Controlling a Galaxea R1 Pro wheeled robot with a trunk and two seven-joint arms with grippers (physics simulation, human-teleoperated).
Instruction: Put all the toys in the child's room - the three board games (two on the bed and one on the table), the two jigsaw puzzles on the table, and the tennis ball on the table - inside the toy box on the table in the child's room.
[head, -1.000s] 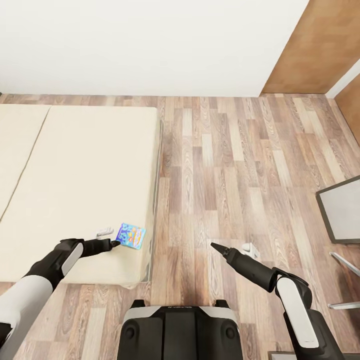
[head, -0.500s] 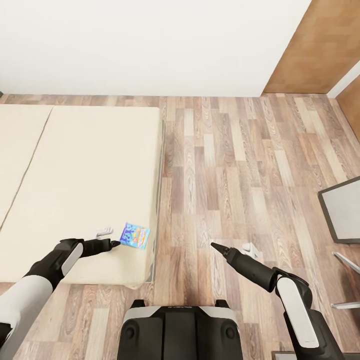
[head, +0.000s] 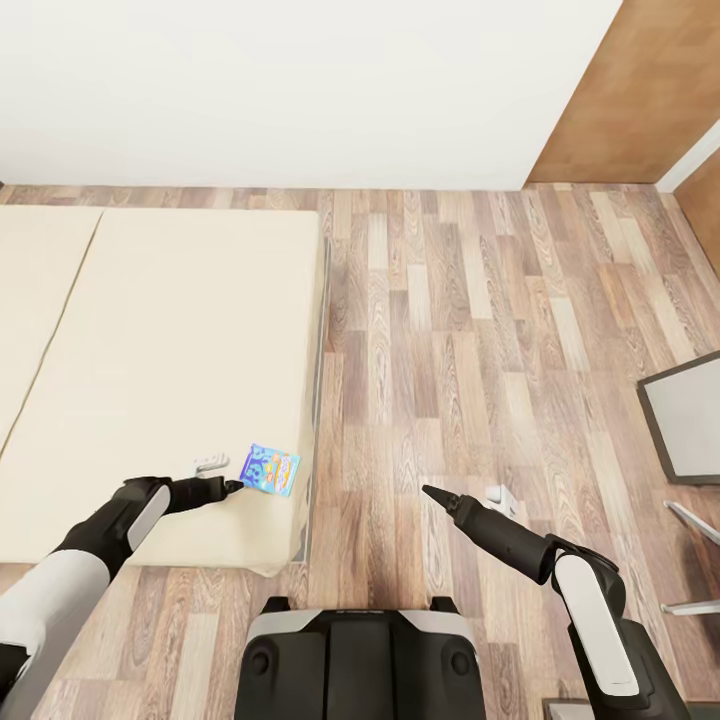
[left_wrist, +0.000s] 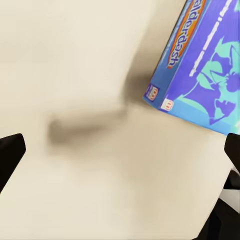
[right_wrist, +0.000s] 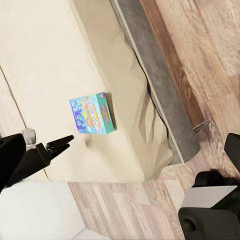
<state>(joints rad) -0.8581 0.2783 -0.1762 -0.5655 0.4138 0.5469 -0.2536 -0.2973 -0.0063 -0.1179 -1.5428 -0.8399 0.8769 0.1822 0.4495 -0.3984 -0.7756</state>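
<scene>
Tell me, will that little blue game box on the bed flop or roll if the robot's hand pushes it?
Probably not. The blue game box looks flat with straight edges, so likely stiff. Lying flat on the bed, it should slide, not roll.

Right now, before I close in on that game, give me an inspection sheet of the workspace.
Surface: bed, beige cover, near corner by the robot.
Job's things: blue-cyan board game lying flat near the bed's edge; other toys and toy box nothing seen.
Clutter: nothing seen.
Grippers: left end effector open, just short of the game, not touching; right end effector over the wood floor, holding nothing, opening unclear.
Cables: nothing seen.
Surroundings: white wall, dark-framed grey panel.
</scene>
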